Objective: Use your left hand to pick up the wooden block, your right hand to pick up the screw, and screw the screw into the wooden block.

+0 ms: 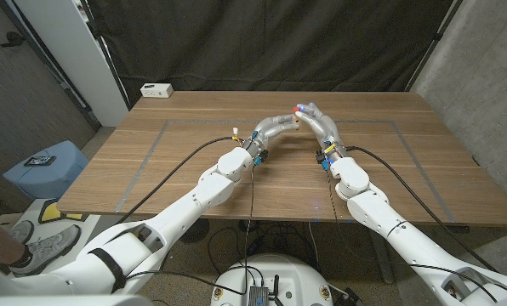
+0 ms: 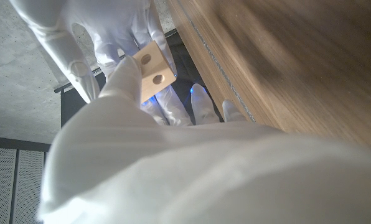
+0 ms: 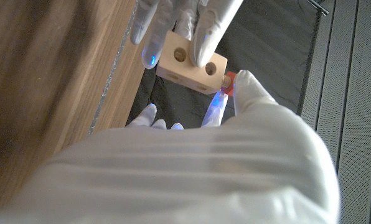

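The left hand [image 1: 275, 129] gripped the wooden block [image 3: 191, 64] above the table [image 1: 407, 170], fingers over its drilled face, leaving one end exposed to the right hand [image 1: 319, 119]. The right hand pinched the screw [image 3: 230, 83], red head at its fingertips, against that end. Thread engagement appeared begun, though depth was unclear.

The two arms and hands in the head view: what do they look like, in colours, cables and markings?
Both arms are glossy white with rounded segments and dark bands at the joints. A black cable runs along each forearm to the wrist. The left hand and right hand wear pale whitish gloves, and small yellow and blue bits sit at the wrists. Some fingers glow blue at the tips.
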`<control>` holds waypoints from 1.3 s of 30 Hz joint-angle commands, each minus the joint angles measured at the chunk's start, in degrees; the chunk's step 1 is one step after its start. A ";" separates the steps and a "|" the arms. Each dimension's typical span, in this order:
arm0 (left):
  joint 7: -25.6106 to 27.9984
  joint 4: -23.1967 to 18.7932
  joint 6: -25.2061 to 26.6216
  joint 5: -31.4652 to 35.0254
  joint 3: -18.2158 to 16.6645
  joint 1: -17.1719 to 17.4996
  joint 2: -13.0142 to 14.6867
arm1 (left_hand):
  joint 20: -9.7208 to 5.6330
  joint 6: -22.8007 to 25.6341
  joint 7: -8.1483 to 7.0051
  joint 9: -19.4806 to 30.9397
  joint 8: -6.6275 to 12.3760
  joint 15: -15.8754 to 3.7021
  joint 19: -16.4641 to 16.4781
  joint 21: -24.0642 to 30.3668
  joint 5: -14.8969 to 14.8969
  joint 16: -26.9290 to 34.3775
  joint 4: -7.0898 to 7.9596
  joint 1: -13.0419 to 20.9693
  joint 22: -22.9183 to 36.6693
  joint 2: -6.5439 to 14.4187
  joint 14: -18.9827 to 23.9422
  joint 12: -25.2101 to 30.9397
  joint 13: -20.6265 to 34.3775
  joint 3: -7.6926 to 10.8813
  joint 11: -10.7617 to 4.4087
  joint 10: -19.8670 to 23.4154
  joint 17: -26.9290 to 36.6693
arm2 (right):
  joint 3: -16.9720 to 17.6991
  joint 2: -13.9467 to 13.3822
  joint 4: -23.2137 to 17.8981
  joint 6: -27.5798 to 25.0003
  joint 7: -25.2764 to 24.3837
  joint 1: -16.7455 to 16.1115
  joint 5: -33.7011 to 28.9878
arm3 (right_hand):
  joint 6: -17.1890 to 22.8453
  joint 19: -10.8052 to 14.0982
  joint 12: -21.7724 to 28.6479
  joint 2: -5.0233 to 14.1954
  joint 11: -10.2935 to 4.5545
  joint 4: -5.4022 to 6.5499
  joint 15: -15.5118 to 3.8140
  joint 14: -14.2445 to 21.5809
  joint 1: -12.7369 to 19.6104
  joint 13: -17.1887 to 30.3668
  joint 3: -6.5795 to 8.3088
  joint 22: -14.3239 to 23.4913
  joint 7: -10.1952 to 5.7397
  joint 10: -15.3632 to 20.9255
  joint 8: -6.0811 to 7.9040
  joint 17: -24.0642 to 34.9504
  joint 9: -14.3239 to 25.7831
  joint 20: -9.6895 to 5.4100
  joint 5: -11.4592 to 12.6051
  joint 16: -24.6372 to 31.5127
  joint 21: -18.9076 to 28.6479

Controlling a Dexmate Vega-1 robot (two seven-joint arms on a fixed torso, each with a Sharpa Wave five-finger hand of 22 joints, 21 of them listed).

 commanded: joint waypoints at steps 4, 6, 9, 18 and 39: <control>-0.09 -0.67 0.24 0.12 0.12 0.19 0.33 | 0.10 0.87 0.61 0.13 0.21 -4.65 0.41 0.39 0.25 0.00 0.25 0.12 0.29 0.71 0.76 0.49 3.91 0.10 0.04 0.60 0.07 | 0.08 -0.42 0.19 0.85 1.22 -0.22 0.38 | -2.35 -0.88 -0.12 -0.28 0.07 -0.09 0.14 -1.04 -1.09 0.19 -0.47 0.25 0.10 -1.50 -1.32 0.11 -0.36 0.18 0.29 -0.11 -0.18; -0.07 -0.86 0.28 0.18 0.13 0.26 0.42 | 0.11 0.84 0.54 0.13 0.20 -4.66 0.42 0.39 0.25 0.00 0.23 0.14 0.29 0.71 0.77 0.49 3.92 0.11 0.03 0.61 0.07 | 0.04 -0.60 0.21 1.03 1.56 -0.21 0.32 | -2.86 -1.06 -0.15 -0.35 0.05 -0.02 0.27 -1.30 -1.32 0.19 -0.54 0.26 0.07 -1.87 -1.64 0.13 -0.50 0.18 0.30 -0.17 -0.17; 0.03 -1.22 0.39 0.23 0.13 0.41 0.56 | 0.15 0.88 0.59 0.13 0.22 -4.71 0.42 0.39 0.25 0.01 0.27 0.11 0.29 0.75 0.77 0.48 3.92 0.10 0.04 0.61 0.10 | 0.11 -0.67 0.03 1.04 1.72 -0.32 0.52 | -4.19 -1.46 -0.13 -0.40 0.14 0.12 0.48 -1.59 -1.78 0.19 -0.67 0.26 0.11 -2.45 -2.42 0.15 -0.78 0.33 0.34 -0.20 -0.19; 0.31 -2.30 1.05 0.56 0.18 0.62 1.08 | 0.10 0.88 0.39 0.13 0.22 -4.72 0.41 0.38 0.25 -0.01 0.24 0.14 0.29 0.68 0.78 0.47 3.96 0.08 0.03 0.64 0.10 | 0.17 -1.72 -0.90 0.61 2.75 -0.34 0.57 | -6.46 -2.32 -0.17 -0.64 0.91 0.33 0.87 -2.54 -2.81 0.20 -0.95 0.27 0.48 -4.05 -3.95 0.19 -1.40 0.54 0.40 -0.34 -0.20; 0.36 -3.40 1.41 0.52 -0.05 1.19 1.91 | 0.25 0.80 0.53 0.12 0.18 -4.58 0.37 0.35 0.31 -0.07 0.18 0.34 0.29 0.81 0.71 0.42 4.05 0.17 0.03 0.67 0.16 | 1.57 -8.51 -7.35 -5.87 2.62 -0.47 -2.50 | -9.81 -5.13 0.01 -0.61 3.96 0.97 2.38 -5.53 -5.45 0.26 -1.54 0.28 4.70 -6.69 -6.32 0.30 -2.30 1.42 0.26 -0.77 -0.47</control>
